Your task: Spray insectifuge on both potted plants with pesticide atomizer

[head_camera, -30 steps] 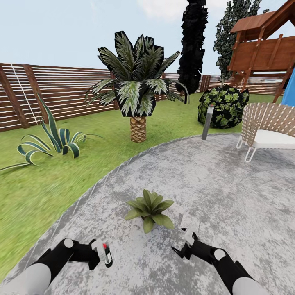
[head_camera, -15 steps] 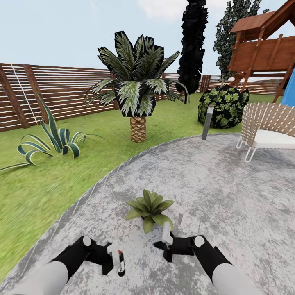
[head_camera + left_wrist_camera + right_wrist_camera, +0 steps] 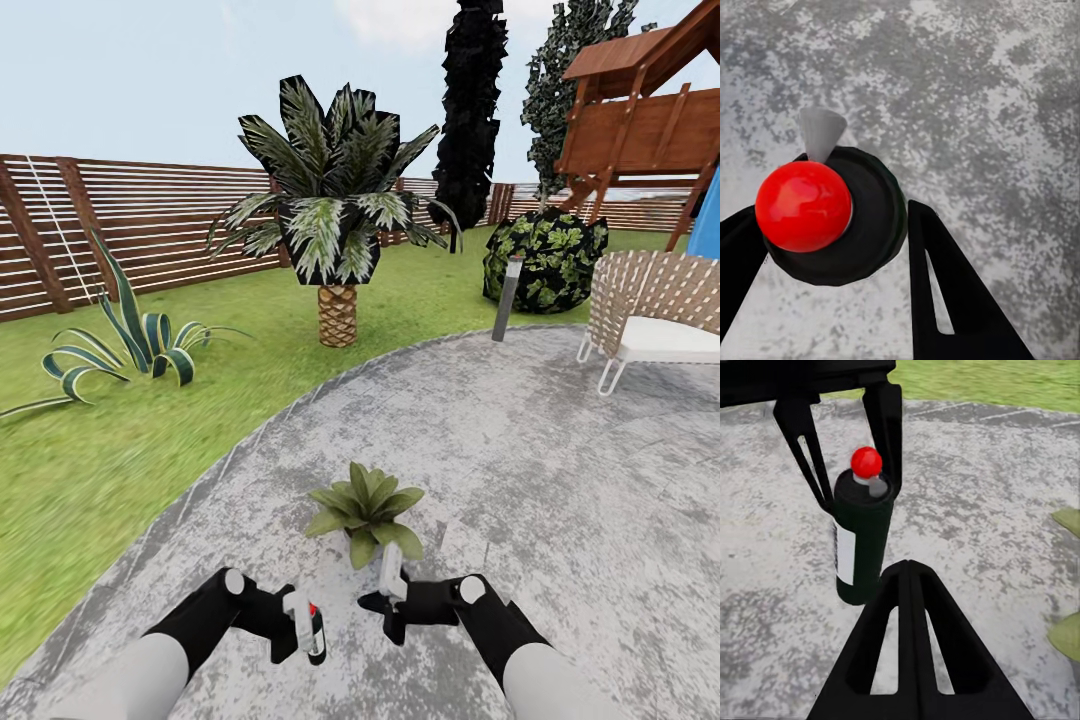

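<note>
While the left hand sits low and left of centre in the head view, its two black fingers are clamped on the pesticide atomizer, a dark bottle with a white label and a red ball on top. From the left wrist view the red ball and a small grey nozzle cone show end-on between the fingers. From the right wrist view the same bottle hangs upright in that grip, above the grey mottled paving.

Right hand sits just beside it, low centre, facing the bottle; fingers look drawn together with nothing between them, one white-faced finger standing up.

One potted plant is just above both hands in the frame, a low green rosette on the paving, close to the atomizer but not touching. Its pot is hidden under the leaves.

Judgement: pick-up is done; the step in hand is lining up to spray this first plant. Which way the nozzle faces relative to the plant I cannot tell for sure. Next move calls for turning the nozzle onto the leaves, and probably the right hand pressing the red top. Second plant not located from here.
</note>
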You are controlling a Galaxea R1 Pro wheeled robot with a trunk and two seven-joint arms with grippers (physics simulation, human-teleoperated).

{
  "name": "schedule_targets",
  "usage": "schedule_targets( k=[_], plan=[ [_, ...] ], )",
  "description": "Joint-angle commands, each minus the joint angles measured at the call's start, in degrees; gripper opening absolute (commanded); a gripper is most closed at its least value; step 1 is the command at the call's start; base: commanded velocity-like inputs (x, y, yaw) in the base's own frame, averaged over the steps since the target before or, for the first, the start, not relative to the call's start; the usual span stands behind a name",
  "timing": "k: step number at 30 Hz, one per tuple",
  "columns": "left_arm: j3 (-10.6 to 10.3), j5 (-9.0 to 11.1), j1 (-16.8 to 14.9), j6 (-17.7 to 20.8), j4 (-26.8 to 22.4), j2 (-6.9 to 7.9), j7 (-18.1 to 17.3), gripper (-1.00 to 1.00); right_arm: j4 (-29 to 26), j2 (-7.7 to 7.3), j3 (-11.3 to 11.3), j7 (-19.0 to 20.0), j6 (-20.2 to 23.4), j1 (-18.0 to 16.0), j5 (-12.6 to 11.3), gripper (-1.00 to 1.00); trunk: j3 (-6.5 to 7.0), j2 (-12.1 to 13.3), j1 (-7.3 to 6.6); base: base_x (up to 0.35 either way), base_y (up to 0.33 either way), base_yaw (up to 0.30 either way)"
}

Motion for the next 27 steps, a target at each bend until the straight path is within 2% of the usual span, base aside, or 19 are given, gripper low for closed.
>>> schedule_targets(
  k=[1,12,14,16,21,24,27],
  plan=[
    [0.1,-0.6,0.0,-0.6,-0.1,-0.14,0.0,-1.00,-0.1,0.08,-0.5,1.1,-0.2,0.0,0.4,-1.00,-0.05,0.0,-0.01,0.000,0.000,0.000],
    [-0.1,-0.7,0.0,-1.2,-0.2,-1.33,-0.2,-1.00,-0.1,0.50,-0.5,1.8,-0.2,0.0,0.4,-1.00,-0.05,0.0,-0.01,0.000,0.000,0.000],
    [-2.0,-0.7,0.0,-1.2,-0.1,-1.80,-0.3,-1.00,-0.1,0.52,-0.5,1.8,-0.2,0.0,0.4,-1.00,-0.05,0.0,-0.01,0.000,0.000,0.000],
    [-3.0,-0.6,0.0,-1.2,-0.1,-2.10,-0.3,-1.00,-0.1,0.52,-0.5,1.8,-0.2,0.0,0.4,-1.00,-0.05,0.0,-0.01,0.000,0.000,0.000],
    [-3.3,-0.6,0.1,-1.2,-0.1,-2.35,-0.3,-1.00,-0.1,0.52,-0.5,1.8,-0.2,0.0,0.4,-1.00,-0.05,0.0,-0.01,0.000,0.000,0.000],
    [-3.3,-0.5,0.2,-1.2,-0.1,-3.53,-0.3,-1.00,-0.1,0.52,-0.5,1.8,-0.2,0.0,0.4,-1.00,-0.05,0.0,-0.01,0.000,0.000,0.000],
    [-3.3,-0.4,0.2,-1.2,-0.1,-4.00,-0.2,-1.00,-0.1,0.52,-0.5,1.8,-0.2,0.0,0.4,-1.00,-0.05,0.0,-0.01,0.000,0.000,0.000]
  ],
)
